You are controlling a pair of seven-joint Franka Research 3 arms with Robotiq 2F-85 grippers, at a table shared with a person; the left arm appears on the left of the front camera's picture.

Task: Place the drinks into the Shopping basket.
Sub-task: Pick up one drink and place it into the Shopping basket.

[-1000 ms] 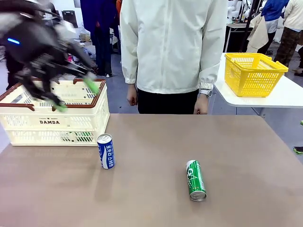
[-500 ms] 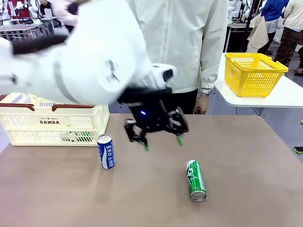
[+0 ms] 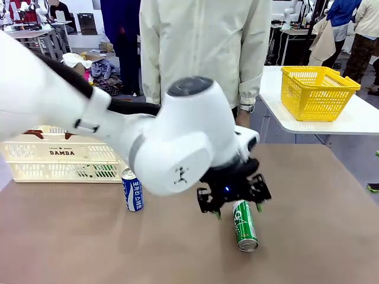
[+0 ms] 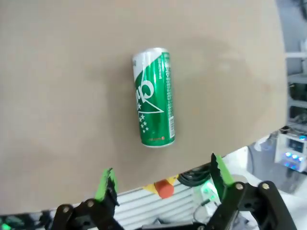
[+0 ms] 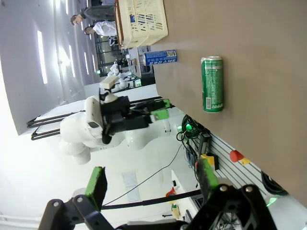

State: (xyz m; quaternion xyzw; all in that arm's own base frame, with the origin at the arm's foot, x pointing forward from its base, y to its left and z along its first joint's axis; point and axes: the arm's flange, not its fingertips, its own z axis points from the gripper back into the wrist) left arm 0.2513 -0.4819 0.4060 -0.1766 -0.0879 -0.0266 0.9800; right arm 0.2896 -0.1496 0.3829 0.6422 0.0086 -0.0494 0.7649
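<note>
Left arm (image 3: 172, 148): we see glossy white rounded shells, grey joint cap (image 3: 190, 86).
Left gripper (image 3: 238, 210): black linkage, blue light (image 3: 225, 190), green pads (image 4: 105, 181).

The green can (image 4: 154, 97) lies on its side on the brown desk (image 4: 57, 72), apart from the tool (image 4: 162, 175), whose green-padded fingers (image 4: 106, 181) are spread wide.

The left arm (image 3: 172, 148) is stretching across the middle, its left gripper (image 3: 238, 210) hanging spread wide, the right gripper (image 5: 151, 172) gaping likewise.
</note>
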